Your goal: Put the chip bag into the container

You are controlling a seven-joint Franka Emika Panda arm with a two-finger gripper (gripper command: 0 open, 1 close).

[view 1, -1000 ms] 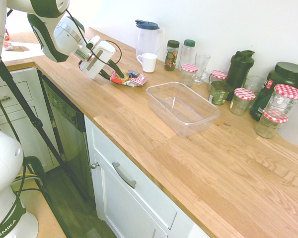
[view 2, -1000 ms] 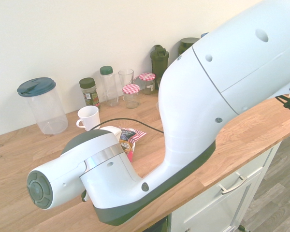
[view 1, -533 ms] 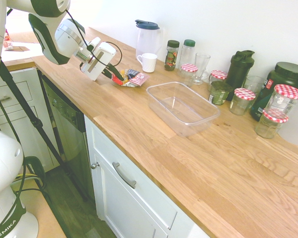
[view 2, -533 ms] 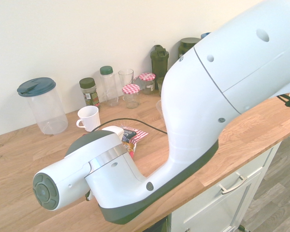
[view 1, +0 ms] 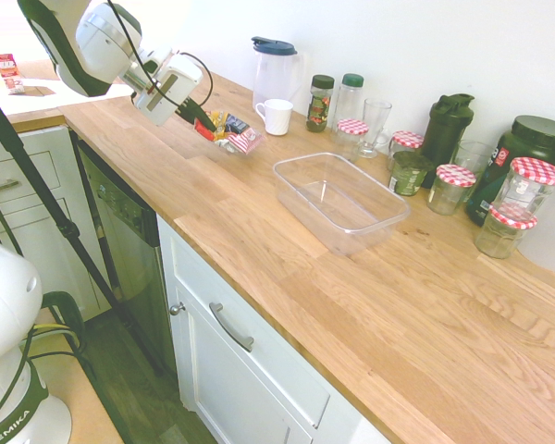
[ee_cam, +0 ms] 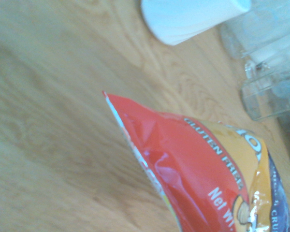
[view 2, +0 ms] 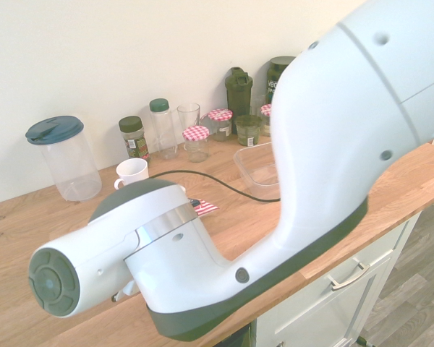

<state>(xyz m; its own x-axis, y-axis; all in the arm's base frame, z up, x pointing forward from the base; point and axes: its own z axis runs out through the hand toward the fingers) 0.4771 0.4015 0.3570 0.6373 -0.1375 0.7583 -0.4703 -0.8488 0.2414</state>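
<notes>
Holding the chip bag [view 1: 226, 131] by one end, my tool [view 1: 201, 119] has it clamped between its fingers above the wooden surface [view 1: 287, 259], near the white mug [view 1: 277, 117] and well apart from the clear container [view 1: 340, 202], which stands empty.

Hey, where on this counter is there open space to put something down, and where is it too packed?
Free: the countertop between the container and the front edge, and the strip left of it below the chip bag held in the gripper. Crowded: along the wall, from the pitcher and mug to the checked-lid jars.
</notes>
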